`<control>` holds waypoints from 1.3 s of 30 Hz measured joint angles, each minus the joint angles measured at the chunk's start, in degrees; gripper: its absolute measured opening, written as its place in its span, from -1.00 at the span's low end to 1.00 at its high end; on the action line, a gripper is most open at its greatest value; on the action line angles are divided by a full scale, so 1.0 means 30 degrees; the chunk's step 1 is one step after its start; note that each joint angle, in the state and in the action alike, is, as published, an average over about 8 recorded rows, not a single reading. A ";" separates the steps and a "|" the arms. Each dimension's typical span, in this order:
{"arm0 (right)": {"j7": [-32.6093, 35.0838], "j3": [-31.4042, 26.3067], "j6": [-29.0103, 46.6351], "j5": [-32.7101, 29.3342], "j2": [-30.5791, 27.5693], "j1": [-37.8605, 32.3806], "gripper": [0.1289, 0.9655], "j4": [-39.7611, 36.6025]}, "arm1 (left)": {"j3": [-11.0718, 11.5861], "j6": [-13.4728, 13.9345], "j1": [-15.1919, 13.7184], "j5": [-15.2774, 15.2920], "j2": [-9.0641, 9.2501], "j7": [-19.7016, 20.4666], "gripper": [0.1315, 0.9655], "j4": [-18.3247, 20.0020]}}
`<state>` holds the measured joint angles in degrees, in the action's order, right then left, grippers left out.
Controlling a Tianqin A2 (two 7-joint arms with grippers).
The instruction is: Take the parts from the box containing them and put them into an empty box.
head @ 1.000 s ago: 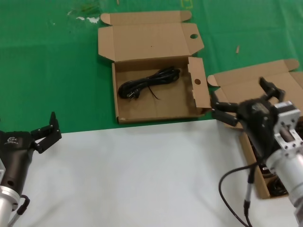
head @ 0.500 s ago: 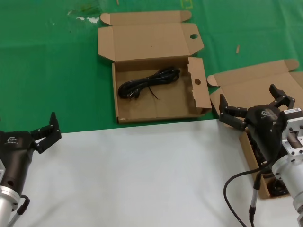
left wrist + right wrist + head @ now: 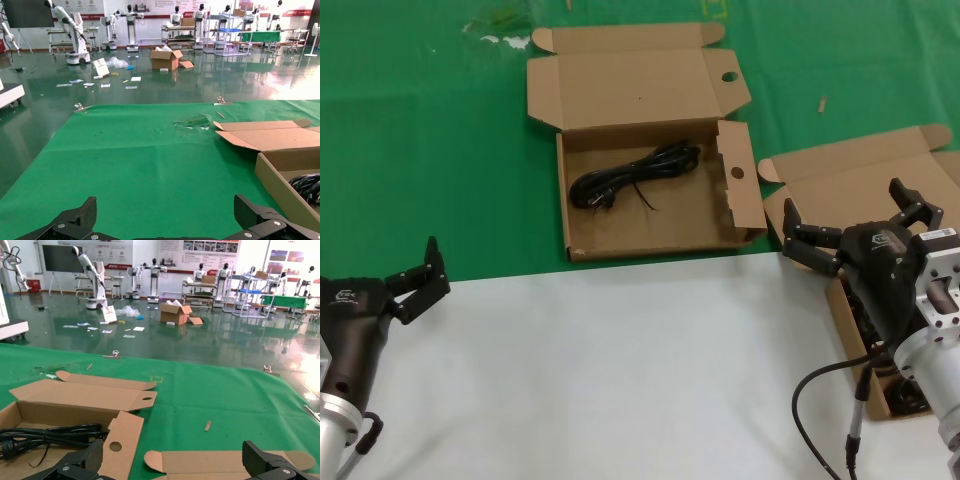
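Right gripper [image 3: 860,232] hovers over the plain-lidded box [image 3: 840,185] at right, jaws released. Left gripper [image 3: 417,280] parked near-left, jaws released. One cable [image 3: 632,175] in holed box [image 3: 650,235].

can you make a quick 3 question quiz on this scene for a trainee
1. True or false: the box with round holes already holds a black cable.
2. Which gripper is over the plain-lidded box? A) left gripper B) right gripper
3. Are the right gripper's jaws open or shut?

Key: 1 true; 2 B; 3 open.
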<state>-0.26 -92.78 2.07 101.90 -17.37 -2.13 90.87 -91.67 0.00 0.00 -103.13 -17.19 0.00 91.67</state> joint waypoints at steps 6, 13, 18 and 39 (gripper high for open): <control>0.0000 0.0000 0.0000 0.0000 0.0000 0.0000 1.00 0.0000 | 0.0000 0.0000 0.0000 0.0000 0.0000 0.0000 1.00 0.0000; 0.0000 0.0000 0.0000 0.0000 0.0000 0.0000 1.00 0.0000 | 0.0000 0.0000 0.0000 0.0000 0.0000 0.0000 1.00 0.0000; -0.0001 0.0000 0.0000 0.0000 0.0000 0.0000 1.00 0.0000 | 0.0000 0.0000 0.0000 0.0000 0.0000 0.0000 1.00 0.0000; -0.0001 0.0000 0.0000 0.0000 0.0000 0.0000 1.00 0.0000 | 0.0000 0.0000 0.0000 0.0000 0.0000 0.0000 1.00 0.0000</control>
<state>-0.27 -92.78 2.07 101.90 -17.37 -2.13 90.87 -91.67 0.00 0.00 -103.13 -17.19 0.00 91.67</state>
